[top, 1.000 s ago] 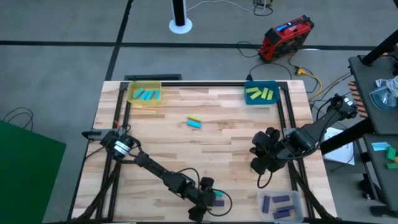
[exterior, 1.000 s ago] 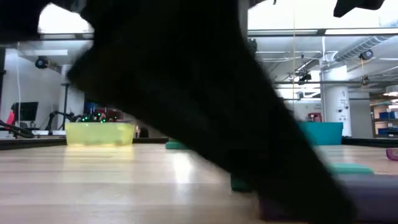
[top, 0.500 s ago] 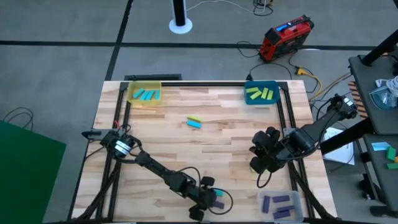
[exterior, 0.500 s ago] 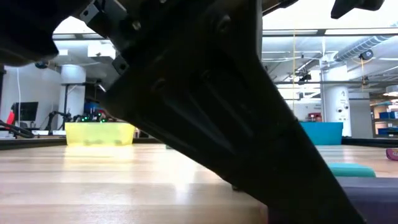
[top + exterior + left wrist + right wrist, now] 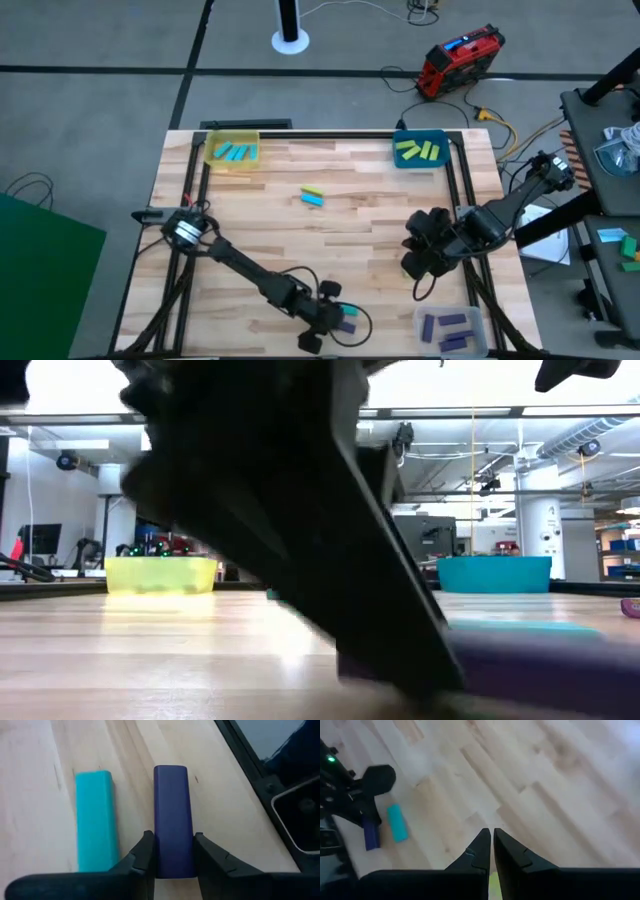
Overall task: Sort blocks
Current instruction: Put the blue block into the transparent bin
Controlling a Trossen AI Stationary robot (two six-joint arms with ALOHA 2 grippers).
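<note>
The left gripper holds the purple block tightly; at its 9 o'clock, the cyan block could be knocked. The right gripper waits closed.

Two arms are at the table, a left gripper and a right gripper.

There are three bins: a yellow bin, a teal bin and a clear bin.

Cyan blocks: about four in the yellow bin, one mid-table and one near the front, so roughly six. Yellow-green blocks: three or four in the teal bin, blurred together, plus one mid-table. Purple blocks: four in the clear bin, plus one between the left fingers.
</note>
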